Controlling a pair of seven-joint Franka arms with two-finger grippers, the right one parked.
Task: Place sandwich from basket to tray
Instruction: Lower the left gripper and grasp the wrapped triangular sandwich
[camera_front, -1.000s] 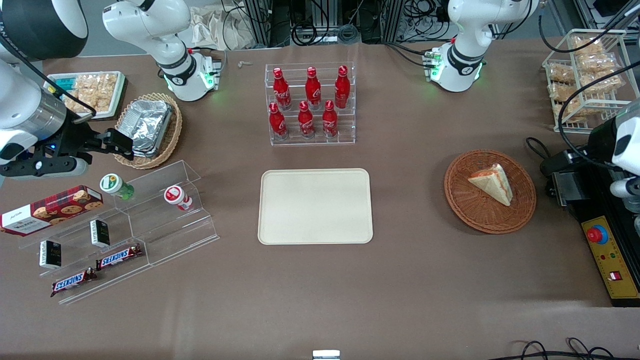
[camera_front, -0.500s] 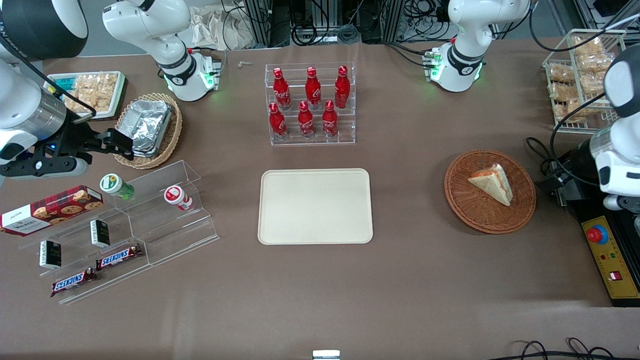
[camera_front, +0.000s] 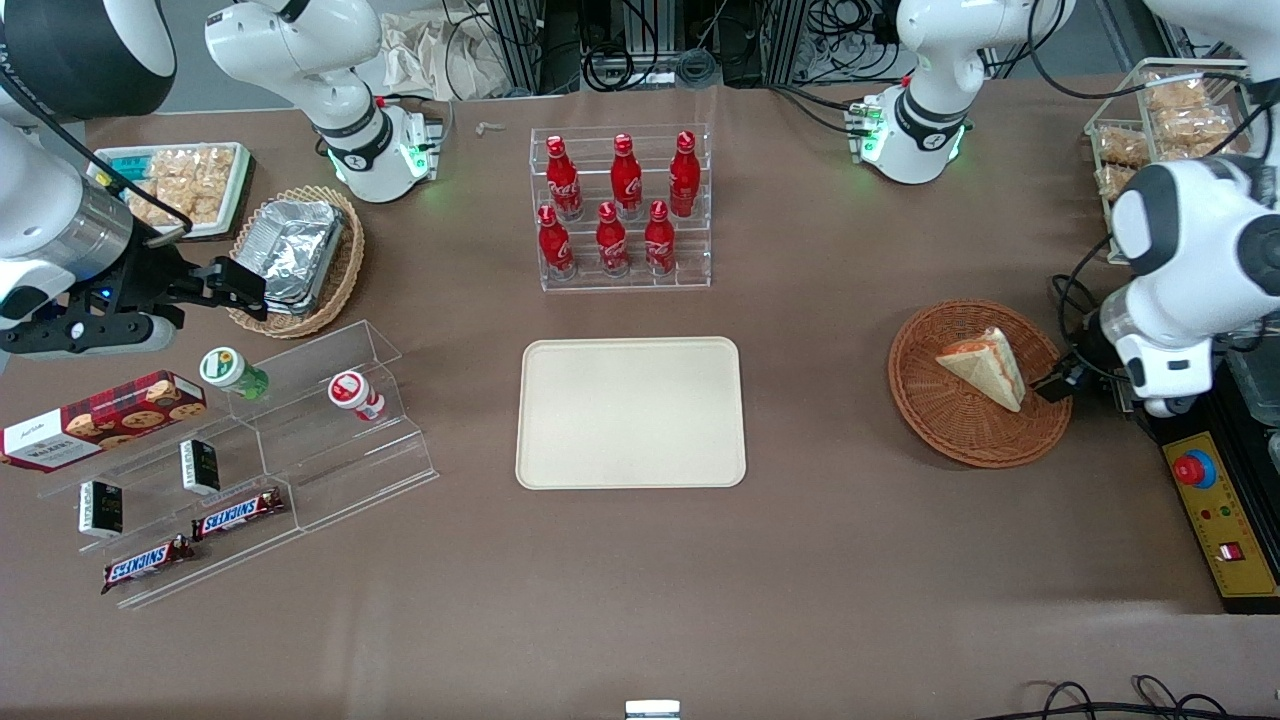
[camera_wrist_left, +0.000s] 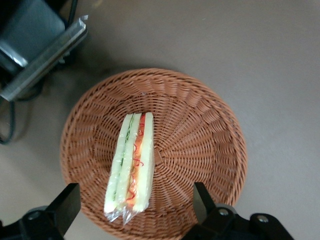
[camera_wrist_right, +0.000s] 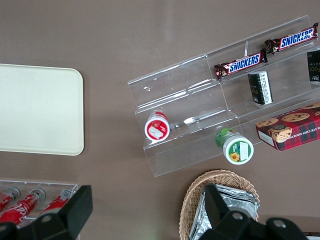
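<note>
The desk (camera_front: 850, 560), covered in brown cloth, is carrying everything in sight. The tray (camera_front: 630, 412) is lying flat in the middle of the desk, nearer to the front camera than the clear rack of red bottles (camera_front: 620, 208). Toward the parked arm's end, the clear stepped shelves (camera_front: 330, 440) are holding candy bars, small boxes and two capped cups, with a tan wicker basket of foil containers (camera_front: 300, 255) sitting farther from the camera.

Toward the working arm's end, the basket (camera_front: 935, 420) is resting on the desk, well apart from the tray. The sandwich (camera_front: 985, 368) is lying inside the basket, roughly at its centre; in the left wrist view the sandwich (camera_wrist_left: 131, 167) is showing its layered edge, green and red-orange filling between pale bread, wrapped in clear film, with the woven basket (camera_wrist_left: 200, 130) all around it.

The gripper (camera_wrist_left: 135, 207) is hovering above the basket with its fingers spread wide, one on each side of the sandwich and not touching it. In the front view the gripper (camera_front: 1058, 383) is showing as a dark tip over the basket's rim at the working arm's side, just beside the sandwich.
</note>
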